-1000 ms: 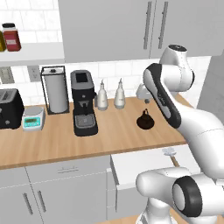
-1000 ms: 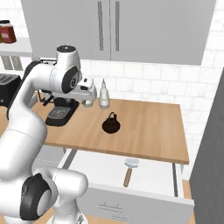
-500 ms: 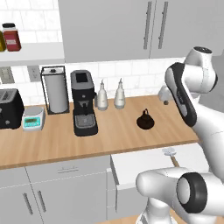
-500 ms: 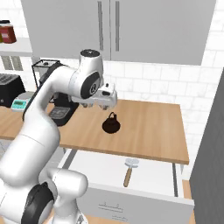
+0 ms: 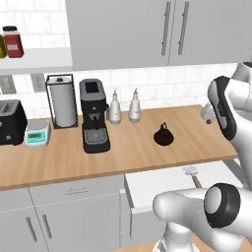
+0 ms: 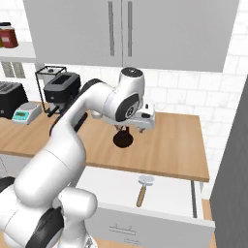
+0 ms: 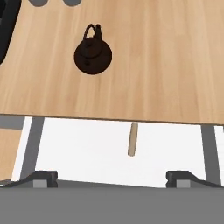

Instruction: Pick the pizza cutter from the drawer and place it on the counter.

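Note:
The pizza cutter (image 6: 143, 186) lies in the open drawer (image 6: 179, 201), its pale wheel toward the counter and its brown handle toward the drawer front. From the left base view it shows at the drawer's right (image 5: 192, 173). In the hand view only the cutter's handle (image 7: 132, 139) shows on the white drawer floor (image 7: 78, 148); the wheel is hidden under the edge of the counter (image 7: 166, 65). My gripper (image 6: 131, 129) hangs open high above the open drawer, in front of the counter, with nothing between its fingertips (image 7: 41, 177). It also shows as the gripper (image 5: 206, 115) near the arm.
A squat dark knobbed object (image 5: 163, 135) stands on the counter close to the gripper. Further left are two bottles (image 5: 123, 107), a coffee machine (image 5: 93, 115), a paper towel holder (image 5: 62, 101), a scale (image 5: 38, 133) and a toaster (image 5: 11, 122). Wall cabinets (image 6: 126, 31) hang overhead.
The arm has swung right across the counter, from near the coffee machine to above the open drawer, in front of the counter. The pizza cutter and the dark object have not moved.

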Controlling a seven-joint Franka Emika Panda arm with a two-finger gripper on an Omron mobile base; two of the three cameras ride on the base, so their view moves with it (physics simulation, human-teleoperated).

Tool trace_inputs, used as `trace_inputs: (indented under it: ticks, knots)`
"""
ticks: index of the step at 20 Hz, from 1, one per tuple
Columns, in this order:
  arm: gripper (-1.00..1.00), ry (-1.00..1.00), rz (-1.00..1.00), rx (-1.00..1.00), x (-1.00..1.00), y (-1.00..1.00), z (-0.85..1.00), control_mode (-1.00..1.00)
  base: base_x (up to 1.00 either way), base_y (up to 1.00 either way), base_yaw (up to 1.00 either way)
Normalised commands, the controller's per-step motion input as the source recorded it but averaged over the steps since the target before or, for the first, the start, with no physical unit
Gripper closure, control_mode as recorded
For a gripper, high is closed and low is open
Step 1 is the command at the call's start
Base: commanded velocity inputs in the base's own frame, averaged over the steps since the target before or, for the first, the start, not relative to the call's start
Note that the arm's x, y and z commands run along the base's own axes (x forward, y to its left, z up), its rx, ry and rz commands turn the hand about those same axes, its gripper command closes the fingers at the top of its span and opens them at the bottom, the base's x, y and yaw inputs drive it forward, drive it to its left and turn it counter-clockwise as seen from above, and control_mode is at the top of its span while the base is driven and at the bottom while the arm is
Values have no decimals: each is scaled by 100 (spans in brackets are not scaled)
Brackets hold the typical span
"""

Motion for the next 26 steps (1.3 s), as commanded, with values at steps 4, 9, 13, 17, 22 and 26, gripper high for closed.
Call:
trace_inputs:
  ticks: [4,9,13,17,22,26]
  knots:
    - [-100,0,0,0,0,-65,-38,-100,0,0,0]
    - [-100,0,0,-6,0,-15,-38,-100,0,0,0]
    - [-100,3,0,-11,0,0,-42,-100,0,0,0]
    - [-100,7,0,-12,0,0,-48,-100,0,0,0]
    - [-100,12,0,-11,0,0,-51,-100,0,0,0]
    - [-100,13,0,-2,0,-10,-36,-100,0,0,0]
